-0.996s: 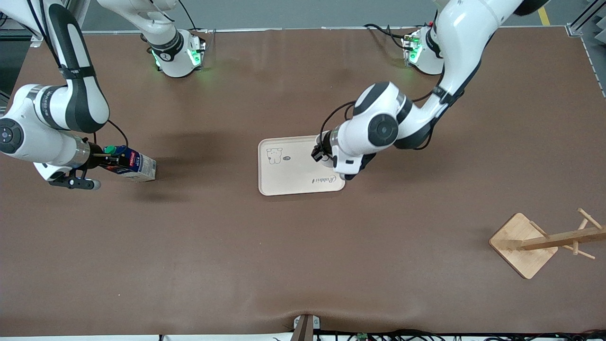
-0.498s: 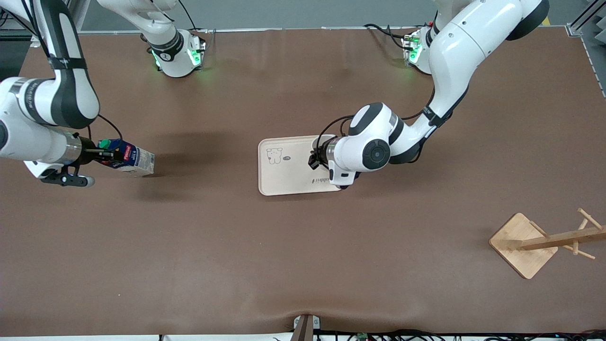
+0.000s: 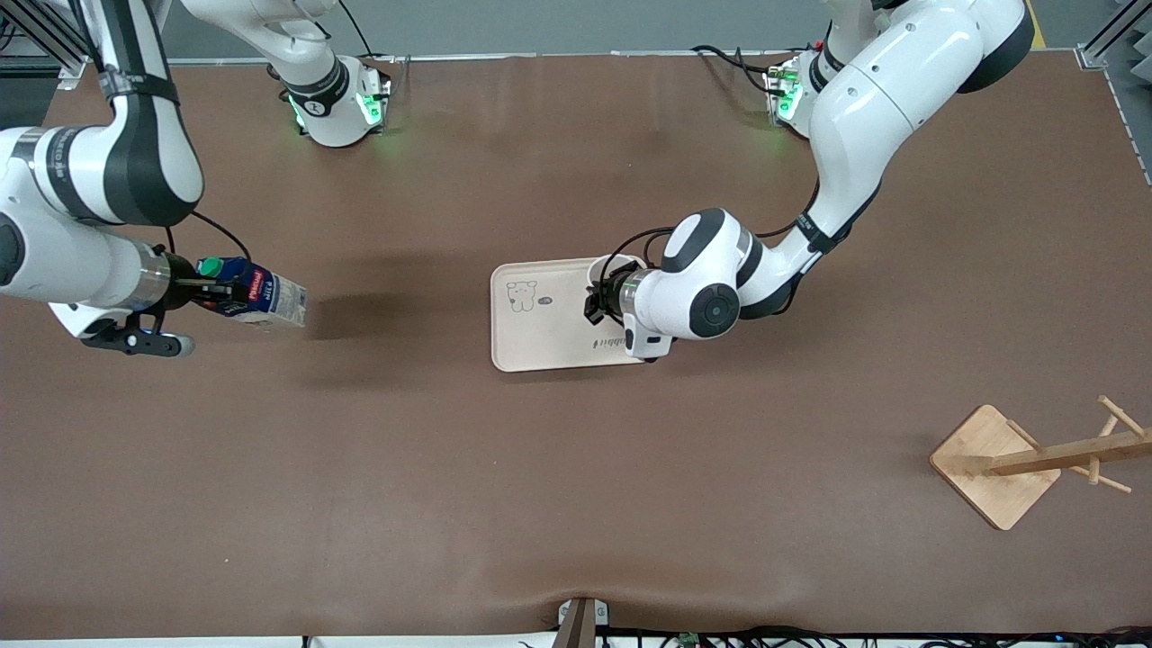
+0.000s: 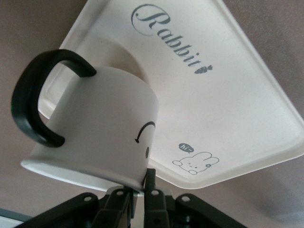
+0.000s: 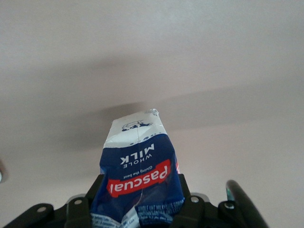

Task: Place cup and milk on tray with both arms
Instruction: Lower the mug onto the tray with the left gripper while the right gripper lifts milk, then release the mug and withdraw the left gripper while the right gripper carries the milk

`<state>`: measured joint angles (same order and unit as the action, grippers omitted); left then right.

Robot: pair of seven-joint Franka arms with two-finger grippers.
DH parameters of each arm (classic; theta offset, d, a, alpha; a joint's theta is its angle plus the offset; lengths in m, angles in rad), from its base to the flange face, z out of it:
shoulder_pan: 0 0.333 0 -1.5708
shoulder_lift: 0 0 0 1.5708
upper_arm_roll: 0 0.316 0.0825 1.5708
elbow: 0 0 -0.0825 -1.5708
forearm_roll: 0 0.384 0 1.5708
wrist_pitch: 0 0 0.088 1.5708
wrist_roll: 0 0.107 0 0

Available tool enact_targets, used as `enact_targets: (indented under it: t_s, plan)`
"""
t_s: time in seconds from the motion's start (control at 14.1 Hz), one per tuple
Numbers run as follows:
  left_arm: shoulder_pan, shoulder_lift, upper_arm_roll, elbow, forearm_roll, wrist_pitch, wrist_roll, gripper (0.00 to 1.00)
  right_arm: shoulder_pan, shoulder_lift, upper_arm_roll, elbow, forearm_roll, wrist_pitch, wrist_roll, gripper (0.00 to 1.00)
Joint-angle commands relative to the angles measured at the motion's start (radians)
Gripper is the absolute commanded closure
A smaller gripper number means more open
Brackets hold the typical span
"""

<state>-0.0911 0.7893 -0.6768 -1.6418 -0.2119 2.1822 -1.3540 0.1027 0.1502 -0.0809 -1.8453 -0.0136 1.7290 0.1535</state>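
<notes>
The white smiley cup (image 4: 95, 137) with its black handle is held by its rim in my left gripper (image 4: 142, 190), which is shut on it. In the front view the cup (image 3: 612, 267) and my left gripper (image 3: 596, 302) are over the left-arm end of the cream tray (image 3: 540, 333); I cannot tell whether the cup's base touches the tray (image 4: 228, 95). My right gripper (image 3: 214, 290) is shut on the blue milk carton (image 3: 270, 301) and holds it tilted above the table at the right arm's end. In the right wrist view the milk (image 5: 137, 161) sits between the fingers of that gripper (image 5: 137, 204).
A wooden rack (image 3: 994, 463) with a square base stands near the front camera at the left arm's end. Bare brown table (image 3: 405, 306) lies between the milk and the tray.
My left gripper has lowered the cup over the tray. My right gripper has lifted the milk higher and shifted it slightly toward the tray.
</notes>
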Motion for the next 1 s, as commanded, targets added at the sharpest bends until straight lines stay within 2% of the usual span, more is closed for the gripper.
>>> enact_targets:
  t_s: [0.0,0.14,0.36,0.5,0.64,0.71,0.92]
  plan:
    - [-0.006,0.01,0.0,0.025,-0.021,-0.018,0.018,0.0,0.034,-0.001,-0.004,0.032,0.021,-0.022,0.021,1.0]
    - [0.002,0.002,-0.001,0.028,-0.021,-0.018,0.016,0.0,0.072,0.0,-0.004,0.052,0.07,-0.02,0.038,1.0]
    - [0.034,-0.034,-0.003,0.04,-0.017,-0.03,0.015,0.0,0.201,0.008,-0.004,0.075,0.09,-0.023,0.235,1.0]
    - [0.051,-0.064,-0.001,0.132,-0.007,-0.16,0.013,0.0,0.303,0.008,-0.004,0.077,0.09,-0.016,0.406,1.0]
    - [0.074,-0.085,-0.001,0.247,0.073,-0.316,0.015,0.0,0.391,0.021,-0.004,0.099,0.092,-0.005,0.535,1.0]
    - [0.092,-0.106,-0.004,0.273,0.136,-0.372,0.015,0.0,0.419,0.044,-0.004,0.121,0.095,0.003,0.573,1.0]
    - [0.14,-0.23,-0.004,0.269,0.306,-0.406,0.018,0.0,0.505,0.094,-0.004,0.161,0.11,0.026,0.674,1.0]
